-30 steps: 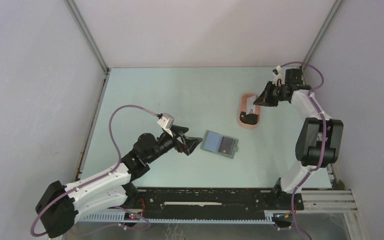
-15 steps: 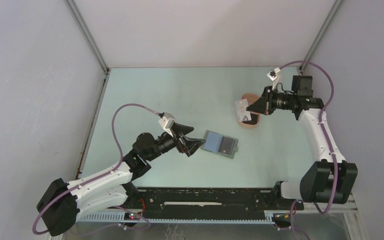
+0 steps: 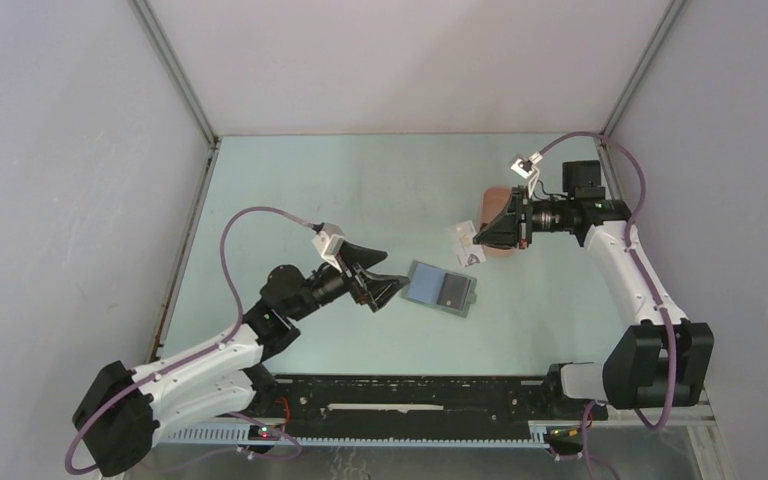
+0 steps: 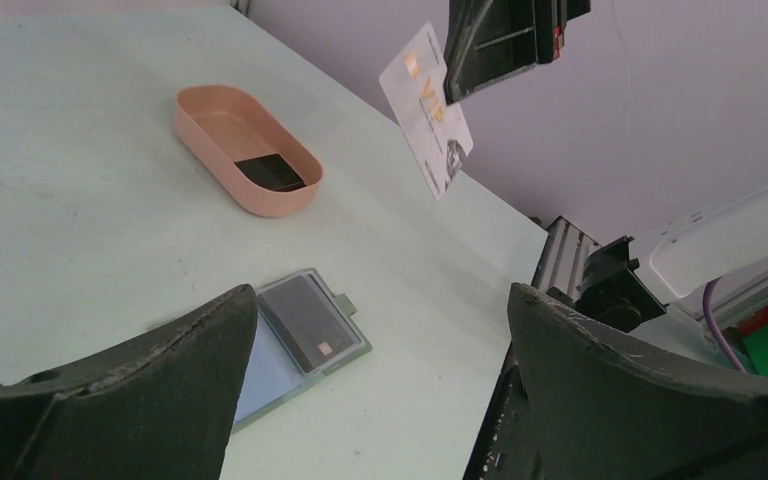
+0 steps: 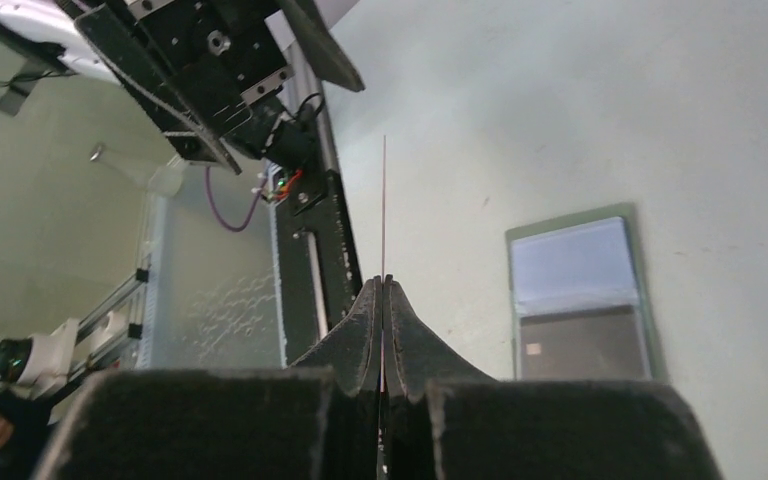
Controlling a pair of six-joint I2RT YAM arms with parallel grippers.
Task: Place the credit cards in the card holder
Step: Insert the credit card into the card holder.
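Left claw (image 3: 390, 272): spread wide, holding nothing, just left of the holder.
Grey-green fold-over card holder (image 3: 441, 288): lies open on the pale green table (image 3: 340, 190); it shows a bluish panel and a dark one, perhaps a card.
White plastic credit card (image 3: 466, 244): held in the air, between holder and tray.
Right claw (image 3: 478, 238): pressed together, pinching that card's edge.
Salmon-pink oval tray (image 4: 260, 203): black card (image 4: 270, 172) lying inside.

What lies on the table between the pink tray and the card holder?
Nothing: the left wrist view shows bare table between the pink tray and the card holder. The white card gripped by the right end effector hangs in the air nearby.
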